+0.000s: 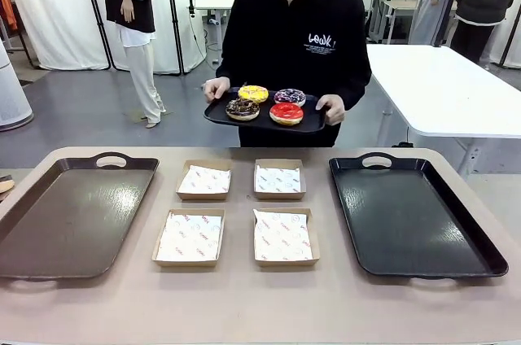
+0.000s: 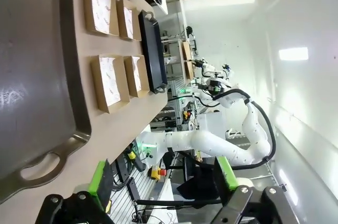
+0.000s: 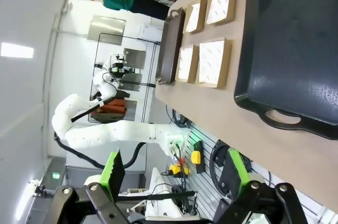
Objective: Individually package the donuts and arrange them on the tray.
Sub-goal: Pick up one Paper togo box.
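Both units are standing wide open and gripping nothing: left end effector (image 2: 162,177), right end effector (image 3: 175,170). Tan bench (image 1: 244,312) is carrying a brown tray (image 1: 49,223) and a black tray (image 1: 407,223) flanking four paper-lined cardboard boxes (image 1: 190,238). Four donuts (image 1: 286,112) are sitting on a small tray (image 1: 220,117) that a person (image 1: 293,36) is holding beyond the far edge, over grey floor (image 1: 73,117). Liner print is showing too small to read; chest lettering is unclear.
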`<state>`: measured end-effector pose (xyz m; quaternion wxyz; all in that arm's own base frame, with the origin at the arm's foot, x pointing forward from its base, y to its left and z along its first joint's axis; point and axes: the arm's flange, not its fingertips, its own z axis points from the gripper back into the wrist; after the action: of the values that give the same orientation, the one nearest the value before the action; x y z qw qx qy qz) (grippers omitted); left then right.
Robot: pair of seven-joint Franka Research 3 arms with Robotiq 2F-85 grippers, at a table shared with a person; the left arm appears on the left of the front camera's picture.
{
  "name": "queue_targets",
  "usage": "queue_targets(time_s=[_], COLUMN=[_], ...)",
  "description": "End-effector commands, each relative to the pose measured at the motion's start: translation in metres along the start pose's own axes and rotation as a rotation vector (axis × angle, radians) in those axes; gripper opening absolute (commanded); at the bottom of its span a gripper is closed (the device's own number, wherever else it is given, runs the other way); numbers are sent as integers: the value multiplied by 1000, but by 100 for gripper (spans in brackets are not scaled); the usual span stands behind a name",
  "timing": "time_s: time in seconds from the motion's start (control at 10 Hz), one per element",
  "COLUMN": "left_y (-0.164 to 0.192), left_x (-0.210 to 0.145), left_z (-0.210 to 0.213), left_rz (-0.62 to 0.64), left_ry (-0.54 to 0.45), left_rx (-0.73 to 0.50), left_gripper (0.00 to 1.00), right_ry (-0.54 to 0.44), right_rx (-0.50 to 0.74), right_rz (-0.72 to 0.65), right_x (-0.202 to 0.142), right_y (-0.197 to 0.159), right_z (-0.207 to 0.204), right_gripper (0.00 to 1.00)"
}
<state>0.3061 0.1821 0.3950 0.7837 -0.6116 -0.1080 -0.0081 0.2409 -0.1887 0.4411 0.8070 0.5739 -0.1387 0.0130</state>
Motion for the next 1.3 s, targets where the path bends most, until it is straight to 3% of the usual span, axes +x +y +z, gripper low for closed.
queue_targets(time_s=[0.0,0.1,1.2], left_y=[2,0,0], left_x=[2,0,0], left_z=[11,0,0], left_rz=[-25,0,0], left_ry=[9,0,0], left_rx=[51,0,0], left_gripper=[100,100,100], right_ry=[-5,0,0], right_rx=[43,0,0], right_rz=[45,0,0], right_x=[0,0,0], right_y=[4,0,0], right_z=[4,0,0], right_gripper=[100,100,100])
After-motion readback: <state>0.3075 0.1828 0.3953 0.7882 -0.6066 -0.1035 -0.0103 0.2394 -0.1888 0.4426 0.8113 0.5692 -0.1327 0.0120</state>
